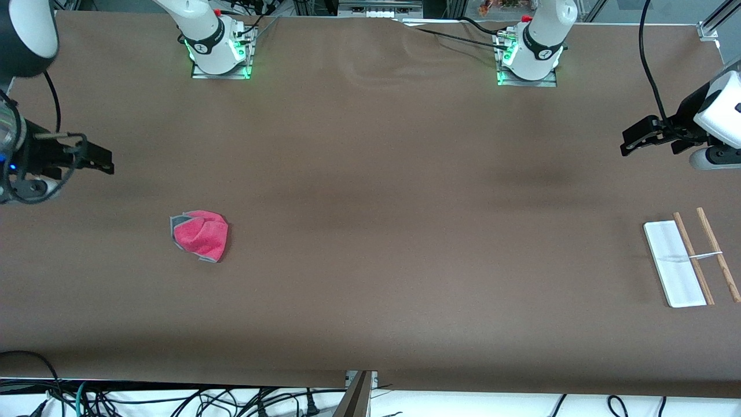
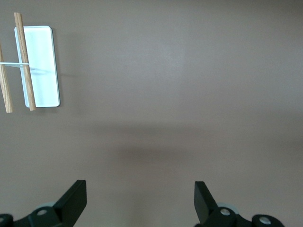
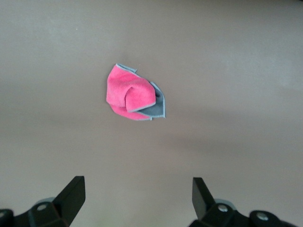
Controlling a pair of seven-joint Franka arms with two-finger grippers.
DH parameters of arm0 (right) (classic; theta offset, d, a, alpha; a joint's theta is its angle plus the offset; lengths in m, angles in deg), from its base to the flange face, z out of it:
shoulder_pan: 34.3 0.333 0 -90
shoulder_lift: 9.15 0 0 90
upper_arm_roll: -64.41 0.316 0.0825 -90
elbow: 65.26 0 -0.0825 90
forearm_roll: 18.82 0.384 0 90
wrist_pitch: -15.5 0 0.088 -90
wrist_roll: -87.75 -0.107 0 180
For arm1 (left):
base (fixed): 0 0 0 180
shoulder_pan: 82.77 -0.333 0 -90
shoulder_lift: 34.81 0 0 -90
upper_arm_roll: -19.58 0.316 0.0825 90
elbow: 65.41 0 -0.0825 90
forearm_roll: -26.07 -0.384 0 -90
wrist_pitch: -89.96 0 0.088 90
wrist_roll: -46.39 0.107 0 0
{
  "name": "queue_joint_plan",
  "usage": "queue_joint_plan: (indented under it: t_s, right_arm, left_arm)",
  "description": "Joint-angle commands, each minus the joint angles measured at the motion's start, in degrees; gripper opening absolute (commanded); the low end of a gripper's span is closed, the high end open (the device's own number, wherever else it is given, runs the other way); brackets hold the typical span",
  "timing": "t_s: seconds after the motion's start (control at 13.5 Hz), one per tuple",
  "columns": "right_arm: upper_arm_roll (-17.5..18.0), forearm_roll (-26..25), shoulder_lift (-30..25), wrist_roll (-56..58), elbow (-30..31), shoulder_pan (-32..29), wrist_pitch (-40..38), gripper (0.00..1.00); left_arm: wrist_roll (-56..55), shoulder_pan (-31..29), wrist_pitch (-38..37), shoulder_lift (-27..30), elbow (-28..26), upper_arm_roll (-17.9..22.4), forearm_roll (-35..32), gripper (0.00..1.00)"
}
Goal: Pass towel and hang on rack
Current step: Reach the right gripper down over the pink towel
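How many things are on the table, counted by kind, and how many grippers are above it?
Towel: 1, crumpled, toward the right arm's end
Rack: 1, toward the left arm's end
Grippers: 2, left gripper and right gripper, both open and empty
Total: 4

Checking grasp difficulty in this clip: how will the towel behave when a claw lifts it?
The towel lies crumpled and folded over itself, so it is probably floppy and would drape from the pinch. It looks thin and small, likely light. Its fuzzy surface suggests it is unlikely to slip.
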Motion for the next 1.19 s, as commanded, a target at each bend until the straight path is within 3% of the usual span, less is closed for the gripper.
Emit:
queue_joint_plan:
  t_s: [0.0,0.74,1.11]
  right_arm:
    - [0.33,-0.04,3.07,-0.72,-0.16,-0.35,3.05,1.00]
    - [0.60,0.31,19.41,-0.98,0.72,0.97,16.94,1.00]
    - [0.51,4.09,21.01,0.16,10.20,-0.87,26.53,1.00]
  left_arm:
    - [1.22,-0.29,0.28,0.41,-0.37,-0.25,-0.37,1.00]
    - [1.31,-0.20,0.28,0.49,-0.19,-0.25,-0.37,1.00]
    - [1.31,-0.20,0.28,0.49,-0.19,-0.33,-0.37,1.00]
